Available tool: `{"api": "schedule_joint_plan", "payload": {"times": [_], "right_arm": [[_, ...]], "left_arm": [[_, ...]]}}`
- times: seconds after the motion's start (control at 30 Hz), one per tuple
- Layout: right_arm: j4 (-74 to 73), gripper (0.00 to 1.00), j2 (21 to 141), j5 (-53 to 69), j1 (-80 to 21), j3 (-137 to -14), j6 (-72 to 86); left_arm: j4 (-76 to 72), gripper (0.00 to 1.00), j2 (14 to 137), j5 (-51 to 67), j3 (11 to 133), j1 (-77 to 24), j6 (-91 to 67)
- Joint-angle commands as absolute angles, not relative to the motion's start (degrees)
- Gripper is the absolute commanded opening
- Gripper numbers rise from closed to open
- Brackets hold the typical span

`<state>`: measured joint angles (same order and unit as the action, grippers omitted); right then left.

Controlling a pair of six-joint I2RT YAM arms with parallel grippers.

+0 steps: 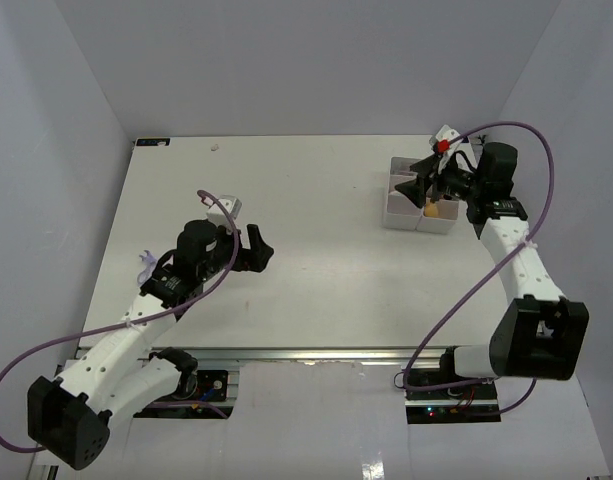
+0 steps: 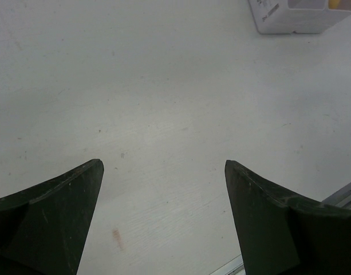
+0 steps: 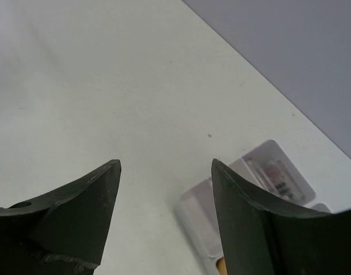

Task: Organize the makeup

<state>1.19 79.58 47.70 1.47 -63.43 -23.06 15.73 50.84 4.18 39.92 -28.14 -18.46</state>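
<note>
Bright, even light; soft shadows.

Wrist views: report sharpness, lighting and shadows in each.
Left wrist view: soft, even light; the table is sharp enough to show specks, and the dark left fingers cast only a faint shadow. Right wrist view: the table washes out towards the upper left, the right fingers are near-black, and the white box looks slightly soft.
</note>
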Motion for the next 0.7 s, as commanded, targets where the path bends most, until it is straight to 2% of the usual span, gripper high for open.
{"api": "schedule_joint_plan", "payload": {"times": [0.0, 0.2, 0.37, 0.47, 0.67], "right_arm": [[-12.6, 0.71, 70.5, 63.3, 0.3, -58.2, -19.5], [-18.6, 0.77, 61.0, 65.9, 0.1, -45.4, -22.1], [-19.2, 0.80, 56.9, 63.9, 0.1, -41.7, -25.2], [-19.2, 0.80, 56.1, 65.2, 0.6, -41.1, -25.8], [-21.8, 0.82, 56.2, 66.9, 1.6, -41.1, -30.8]], "left_arm": [[19.4, 0.98, 54.8, 1.0, 41.1, -26.3, -22.8], [25.3, 0.98, 60.4, 4.0, 43.4, -15.9, -31.2], [32.0, 0.98, 65.2, 3.3, 46.9, -5.9, -33.1], [36.0, 0.97, 69.6, -2.7, 48.2, -0.3, -34.4], [39.2, 0.95, 73.1, -14.6, 52.2, 4.0, -37.0]]}}
